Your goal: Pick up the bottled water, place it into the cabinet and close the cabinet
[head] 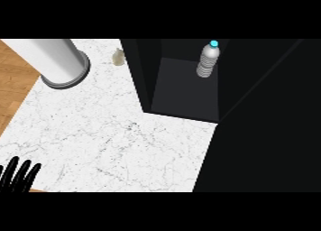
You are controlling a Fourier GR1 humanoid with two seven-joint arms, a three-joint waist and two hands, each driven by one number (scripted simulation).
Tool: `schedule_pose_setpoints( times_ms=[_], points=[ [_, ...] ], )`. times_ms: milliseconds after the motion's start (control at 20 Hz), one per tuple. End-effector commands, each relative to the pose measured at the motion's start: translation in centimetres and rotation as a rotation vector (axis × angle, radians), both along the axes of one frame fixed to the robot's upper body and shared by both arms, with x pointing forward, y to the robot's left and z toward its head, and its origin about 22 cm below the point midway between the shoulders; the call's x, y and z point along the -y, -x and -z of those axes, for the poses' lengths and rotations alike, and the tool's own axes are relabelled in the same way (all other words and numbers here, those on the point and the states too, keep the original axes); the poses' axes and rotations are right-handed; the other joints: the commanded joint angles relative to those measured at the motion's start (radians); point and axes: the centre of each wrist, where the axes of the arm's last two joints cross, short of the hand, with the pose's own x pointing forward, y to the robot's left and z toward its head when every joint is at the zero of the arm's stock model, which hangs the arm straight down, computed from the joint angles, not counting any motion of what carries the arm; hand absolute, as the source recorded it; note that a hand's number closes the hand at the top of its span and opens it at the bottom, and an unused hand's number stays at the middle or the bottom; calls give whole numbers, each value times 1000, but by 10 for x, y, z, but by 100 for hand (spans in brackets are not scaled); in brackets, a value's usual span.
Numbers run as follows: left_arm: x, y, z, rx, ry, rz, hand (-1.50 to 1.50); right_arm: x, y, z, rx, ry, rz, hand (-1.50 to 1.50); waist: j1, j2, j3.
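Left hand (13, 175) shows at the lower left corner of the head view, fingers straight, pointing up, slightly fanned, holding nothing. It rests over the near edge of the marble counter (110, 140); its forearm is out of view. Right hand does not show anywhere.

Bottled water (208, 60) stands upright inside the cabinet (183, 90), on the dark floor of the compartment, toward its back and right side. Bottle is clear and ribbed with a light blue cap. It is well apart from the left hand, up and far to the right across the counter, touched by neither hand.

Cabinet is black, its compartment open to view, with a dark left wall running down toward the counter. A large black panel (276, 126) fills the right side of the view, from the top down to the lower edge; cannot tell whether this is the cabinet's door or its side.

Counter is white marble with fine grey veining. A white cylinder with a dark grey base ring (57, 61) stands at its upper left. A small pale beige object (118, 57) sits near the cabinet's left wall, too small to identify. Wooden floor (6, 85) shows along the left edge.
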Motion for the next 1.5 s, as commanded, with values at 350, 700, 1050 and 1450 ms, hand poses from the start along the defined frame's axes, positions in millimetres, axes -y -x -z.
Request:
schedule_pose_setpoints(
  times_ms=[350,700,1050,1450],
  points=[
    [-20,-7,-12,31,-18,26,-150,-35,-21,-1,-64,85,-114,150,39,18,-2],
    [-28,-7,-14,23,-17,33,-150,-51,-45,3,-137,49,-59,150,44,26,-2],
    [-34,-14,-22,47,-26,20,-150,-71,-67,7,-273,-59,-77,150,44,33,3],
    [-47,-13,-29,42,-25,8,-150,-75,-119,14,-392,-112,-82,150,33,23,8]
  ],
)
